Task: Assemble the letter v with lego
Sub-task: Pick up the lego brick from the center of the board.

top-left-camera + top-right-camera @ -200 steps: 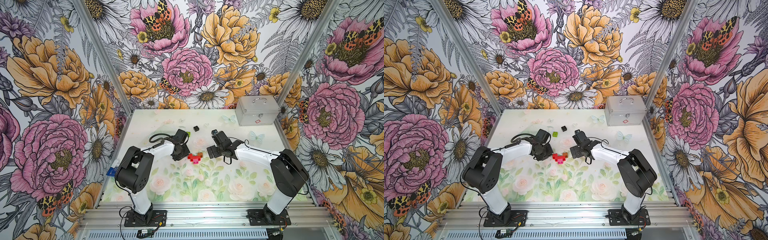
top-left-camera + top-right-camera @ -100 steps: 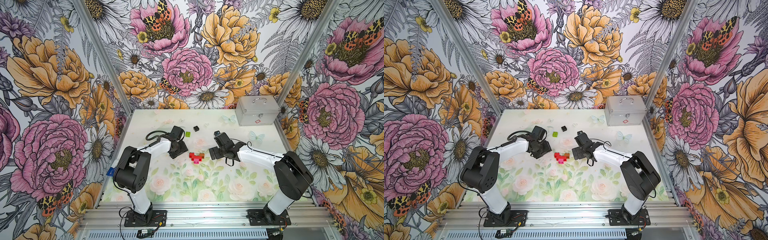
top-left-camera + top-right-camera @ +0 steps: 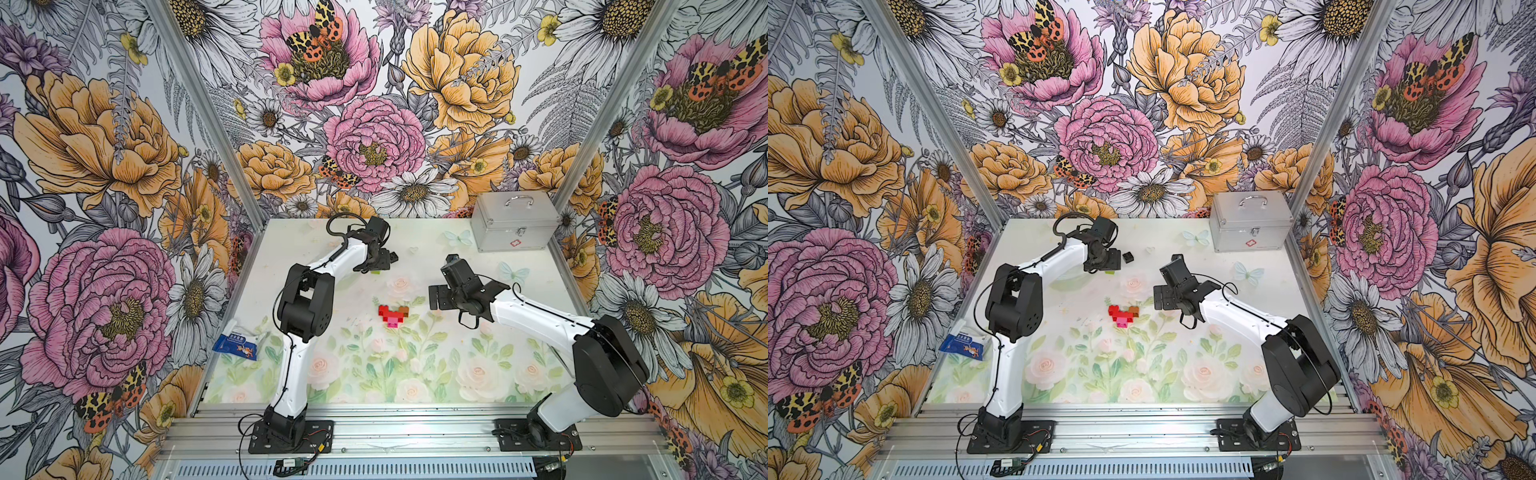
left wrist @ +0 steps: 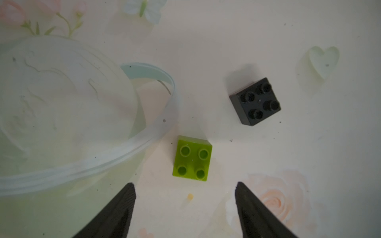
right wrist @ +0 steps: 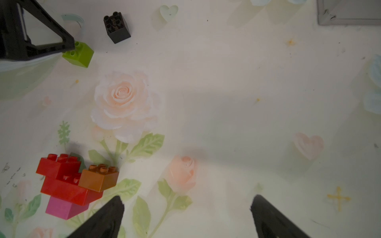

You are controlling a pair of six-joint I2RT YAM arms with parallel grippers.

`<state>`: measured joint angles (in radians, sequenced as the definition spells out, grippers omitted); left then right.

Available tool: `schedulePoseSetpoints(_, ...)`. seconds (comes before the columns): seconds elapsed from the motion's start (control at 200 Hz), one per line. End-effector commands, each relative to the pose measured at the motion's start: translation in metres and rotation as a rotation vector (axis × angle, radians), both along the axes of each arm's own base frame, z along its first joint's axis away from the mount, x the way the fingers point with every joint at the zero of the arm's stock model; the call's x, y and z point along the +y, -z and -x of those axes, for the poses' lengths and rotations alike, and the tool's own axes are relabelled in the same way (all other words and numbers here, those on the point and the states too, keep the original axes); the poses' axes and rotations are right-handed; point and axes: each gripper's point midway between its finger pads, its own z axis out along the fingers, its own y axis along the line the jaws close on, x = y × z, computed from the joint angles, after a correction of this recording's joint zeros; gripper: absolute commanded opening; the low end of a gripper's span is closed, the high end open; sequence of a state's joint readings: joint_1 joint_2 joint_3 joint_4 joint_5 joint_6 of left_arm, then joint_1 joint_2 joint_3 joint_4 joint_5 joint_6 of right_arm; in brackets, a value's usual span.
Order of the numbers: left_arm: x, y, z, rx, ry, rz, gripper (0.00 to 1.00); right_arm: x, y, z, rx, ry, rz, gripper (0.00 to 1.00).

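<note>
The left end effector [image 4: 185,186] has its two fingers spread apart with nothing between them. It hangs low over the far part of the worktop [image 3: 457,365]. A green brick [image 4: 192,158] sits studs-up just ahead of the fingertips, outside the gap. Neither finger touches it. A black brick [image 4: 255,101] lies near the green one, a little apart and turned at an angle.

The right end effector [image 5: 187,197] is also spread wide and empty, above the middle of the worktop. Just beside one of its fingers lies the half-built V [image 5: 72,183]. It has a pink brick at the point, a long red brick across it, and a square red brick and a brown brick on the two ends. In both top views it sits between the two arms, near the centre [image 3: 393,316]. A silver case [image 3: 513,226] stands in the far corner, well apart from the bricks.
</note>
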<state>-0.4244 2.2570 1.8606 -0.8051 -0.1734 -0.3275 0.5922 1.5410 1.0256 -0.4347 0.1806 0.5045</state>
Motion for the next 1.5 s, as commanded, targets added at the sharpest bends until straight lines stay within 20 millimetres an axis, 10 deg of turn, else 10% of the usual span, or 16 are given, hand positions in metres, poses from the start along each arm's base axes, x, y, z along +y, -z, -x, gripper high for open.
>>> schedulePoseSetpoints(0.0,0.012,0.01,0.0,0.032,0.038,-0.107,0.71,-0.009,-0.004,0.004,-0.011,0.028,0.0,0.99)
schedulePoseSetpoints(0.415,0.0,0.02,-0.022,0.015,0.031,-0.071,0.42,-0.014,0.002,0.016,0.004,0.0,0.009,0.95)
schedulePoseSetpoints(0.771,-0.024,-0.008,0.004,0.103,0.074,0.227,0.24,0.014,-0.016,0.023,-0.07,-0.277,-0.008,0.96)
schedulePoseSetpoints(1.096,-0.081,-0.107,0.081,0.219,0.337,0.784,0.2,0.065,-0.063,0.035,-0.239,-0.668,-0.12,0.88)
schedulePoseSetpoints(1.491,-0.119,-0.155,0.163,0.206,0.547,0.982,0.2,0.083,-0.101,0.036,-0.384,-0.807,-0.155,0.86)
